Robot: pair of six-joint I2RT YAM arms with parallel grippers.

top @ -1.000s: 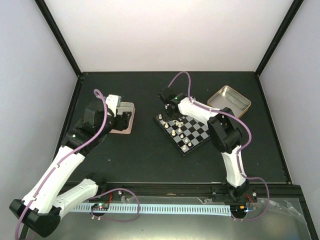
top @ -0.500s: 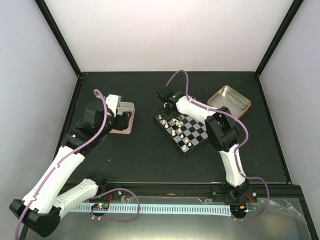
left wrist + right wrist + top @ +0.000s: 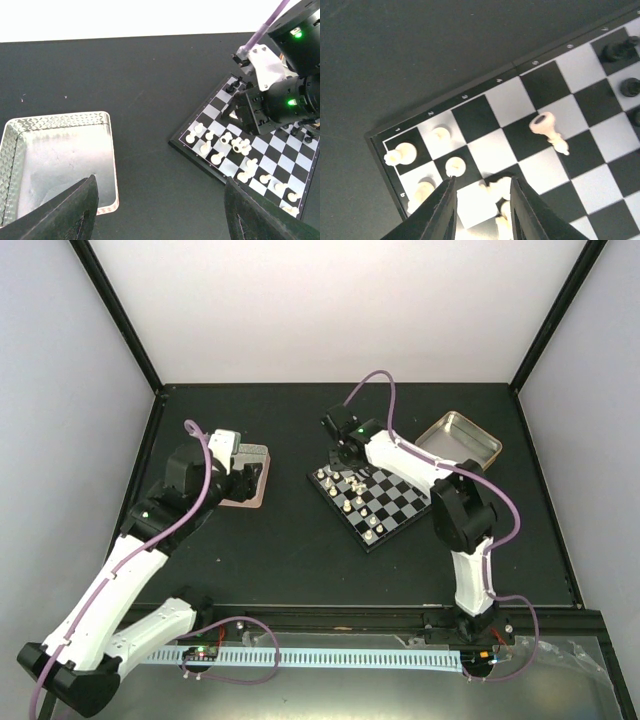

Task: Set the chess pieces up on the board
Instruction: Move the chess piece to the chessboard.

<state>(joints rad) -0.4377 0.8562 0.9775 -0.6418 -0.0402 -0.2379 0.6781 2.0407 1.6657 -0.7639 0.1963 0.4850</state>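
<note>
- The board (image 3: 510, 100) lies on the dark tabletop (image 3: 280, 540), in front of the right arm.
- Many white pieces (image 3: 217, 158) stand on it, most near one side. A few black pieces (image 3: 615, 50) stand at the far side.
- I think the white ones do not make two neat rows yet. Some sit out on middle squares.
- One tipped piece (image 3: 547, 129), a white one, lies on its side. It needs to be stood up.
- The right end effector (image 3: 481, 185) hangs low over the white corner. Its fingers are a little apart, with a small white piece (image 3: 497, 190) between them. The piece does not look squeezed.
- The left end effector (image 3: 160, 180) is wide and holds nothing. It hangs by a silver tin (image 3: 60, 160), well apart from the board. I see no pieces in that tin.
- The job looks partly done. The pieces are mostly on the board, but sorting them into rows is left.
</note>
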